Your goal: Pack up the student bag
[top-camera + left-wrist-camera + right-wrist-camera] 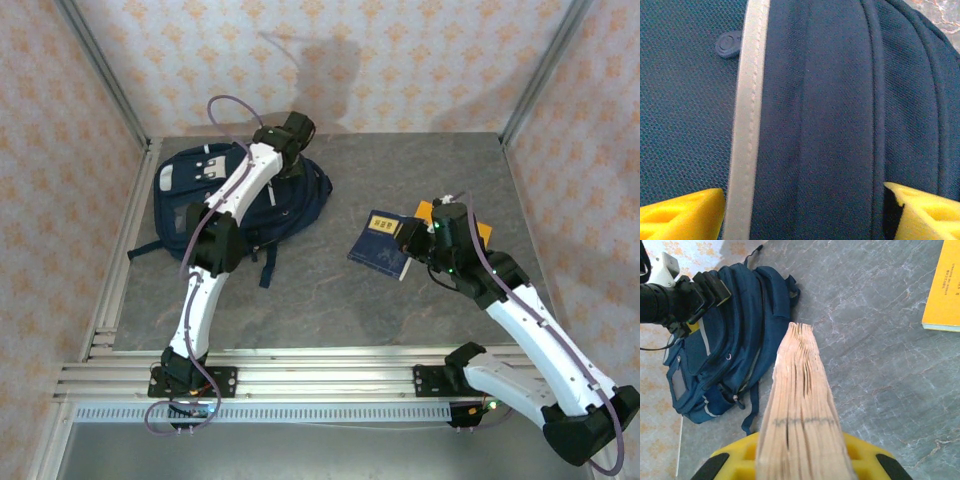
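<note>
The student bag [175, 200] is laid flat at the far left of the tabletop [330, 300], front side up. The left jaws are spread wide just above its fabric, beside a grey stripe [747, 125], and nothing is gripped; probably an opening is being sought. The right jaws are clenched on a blue book [380, 245], taken by one edge so that it can be slid in. A yellow book [942, 290] is left nearby.

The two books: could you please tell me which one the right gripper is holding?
The blue book: the right gripper is shut on it, whereas the yellow book lies flat on the table, untouched.
</note>
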Available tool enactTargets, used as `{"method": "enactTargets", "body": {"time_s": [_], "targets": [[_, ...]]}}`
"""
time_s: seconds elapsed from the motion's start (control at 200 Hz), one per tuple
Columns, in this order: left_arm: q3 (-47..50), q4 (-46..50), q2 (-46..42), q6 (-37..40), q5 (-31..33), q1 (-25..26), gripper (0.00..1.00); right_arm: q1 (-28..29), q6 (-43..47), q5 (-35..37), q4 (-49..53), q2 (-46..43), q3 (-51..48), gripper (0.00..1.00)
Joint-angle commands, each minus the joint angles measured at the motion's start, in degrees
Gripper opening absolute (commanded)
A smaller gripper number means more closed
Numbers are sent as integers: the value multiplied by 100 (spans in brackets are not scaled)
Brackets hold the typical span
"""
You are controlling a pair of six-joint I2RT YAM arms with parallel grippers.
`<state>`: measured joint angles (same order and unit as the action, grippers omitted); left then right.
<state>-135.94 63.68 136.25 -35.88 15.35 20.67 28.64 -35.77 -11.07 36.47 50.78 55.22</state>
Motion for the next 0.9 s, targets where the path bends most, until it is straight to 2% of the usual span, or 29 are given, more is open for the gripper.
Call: {"method": "enactTargets", "body": {"time_s": [0.0, 0.055, 0.19, 0.3, 0.385, 0.455, 0.58, 0.74, 0.896], "targets": [[-57, 147, 21, -5, 73, -85, 75, -34, 154, 125, -95, 23, 68, 0], [53, 35, 0, 56, -64, -97, 66, -34, 123, 99, -173, 45, 44, 0], [192, -118, 57, 211, -463, -141, 35, -34, 96, 87, -261, 46, 37, 0], [274, -106, 108, 356, -601, -181, 24, -42, 135, 110, -237, 9, 117, 0], [340, 1, 38, 479, -731, -232, 9, -37, 205, 128, -213, -26, 176, 0], [541, -53, -205, 659, -897, -221, 2, -41, 283, 173, -165, -71, 216, 0], [1110, -255, -860, 789, -1227, -89, 0, -42, 445, 306, -70, -149, 287, 0], [1687, -245, -1749, 946, -1492, 329, 0, -43, 629, 350, -90, -200, 315, 0], [2001, -158, -2574, 969, -1867, 814, 0, -49, 633, 1, -512, -218, 96, 0]]}}
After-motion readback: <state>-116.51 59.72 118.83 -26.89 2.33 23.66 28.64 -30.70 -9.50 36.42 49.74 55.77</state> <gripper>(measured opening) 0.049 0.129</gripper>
